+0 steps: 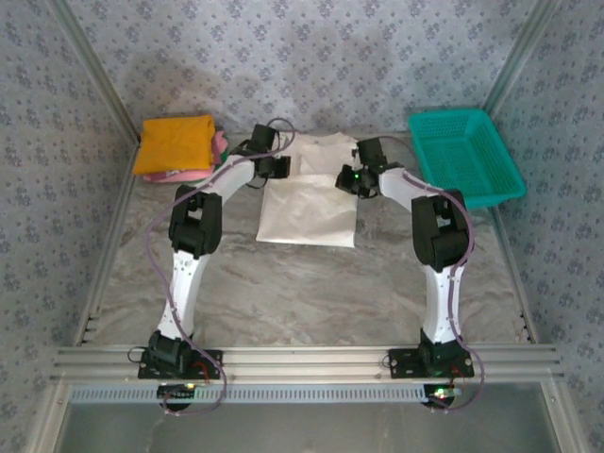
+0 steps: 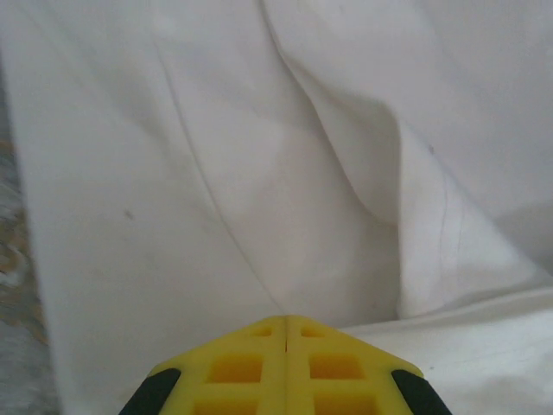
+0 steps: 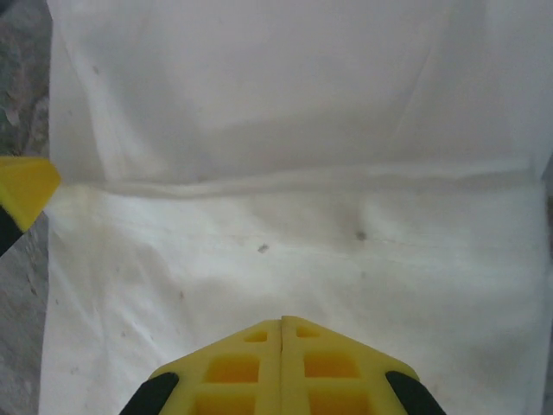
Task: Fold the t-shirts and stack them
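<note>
Both ends closed. My left gripper (image 1: pixel 274 167) has its yellow jaws pressed flat together, seam shut, in the left wrist view (image 2: pixel 286 322). My right gripper (image 1: pixel 354 179) is the same, jaws shut tip to tip (image 3: pixel 282 320). I can't tell whether either one has cloth pinched between its jaws.

The white t-shirt (image 1: pixel 307 212) lies on the table (image 1: pixel 311 293) between my two grippers, partly folded. Its far part is spread flat. A nearer layer lies doubled over it, and the edge of that layer runs across from one gripper to the other.

Left side: the tip is down on the shirt (image 2: pixel 216 173). A raised fold of cloth stands just ahead and to the right of the jaws. A thin crease runs diagonally back toward the tip, and the cloth's edge falls off at the far left.

Right side: the tip sits over smooth cloth (image 3: pixel 285 251). The fold edge lies straight across ahead of it, with a few small dark specks just beyond the jaws. A yellow fingertip (image 3: pixel 24 183) pokes in at the left end of that edge, the left arm's by its position.

An orange shirt (image 1: pixel 173 143) sits folded, outboard and slightly beyond my left gripper. A pink shirt (image 1: pixel 220 143) shows from under its edge. The teal mesh basket (image 1: pixel 451 115) is outboard of my right gripper, well apart from the white shirt.
</note>
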